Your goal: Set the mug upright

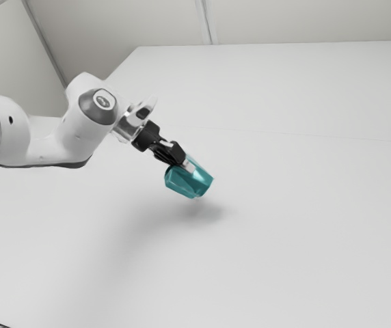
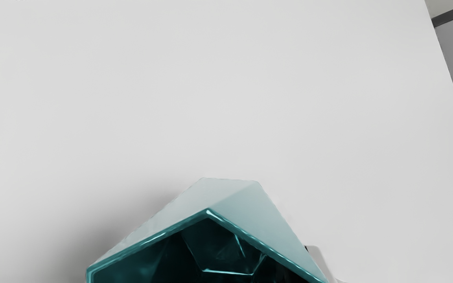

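Righting seems in hand: our gripper (image 1: 183, 166) pinches the tilted mug (image 1: 190, 182), which we should level, then lower

No text is legible; the emblem (image 1: 103, 102) on the arm (image 1: 78, 137) is too small.

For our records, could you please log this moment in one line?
claw: shut on mug | mug: tilted, mouth visible in wrist view | upright: not yet
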Motion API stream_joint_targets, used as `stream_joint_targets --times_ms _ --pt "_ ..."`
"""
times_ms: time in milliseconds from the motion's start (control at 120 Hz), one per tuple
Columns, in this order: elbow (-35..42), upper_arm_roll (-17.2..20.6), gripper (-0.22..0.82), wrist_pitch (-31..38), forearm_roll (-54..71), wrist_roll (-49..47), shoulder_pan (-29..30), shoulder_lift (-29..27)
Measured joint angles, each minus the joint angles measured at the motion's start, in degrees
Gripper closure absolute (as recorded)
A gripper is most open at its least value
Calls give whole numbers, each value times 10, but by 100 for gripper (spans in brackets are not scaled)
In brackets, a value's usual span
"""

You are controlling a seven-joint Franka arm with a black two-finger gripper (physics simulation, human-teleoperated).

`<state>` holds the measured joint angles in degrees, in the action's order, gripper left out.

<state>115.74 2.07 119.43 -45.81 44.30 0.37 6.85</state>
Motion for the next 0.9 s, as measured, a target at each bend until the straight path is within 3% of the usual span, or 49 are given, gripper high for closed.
stream_joint_targets --times_ms 125,267,692,742,900 --pt "-43 -8 77 -25 216 -58 -2 11" --pt "-48 -22 77 -36 346 -131 -2 31" --pt "-22 -42 77 31 409 -314 -2 63" --pt "-22 -42 71 33 409 -330 -4 64" --pt "-22 -42 38 34 408 -374 -9 64"
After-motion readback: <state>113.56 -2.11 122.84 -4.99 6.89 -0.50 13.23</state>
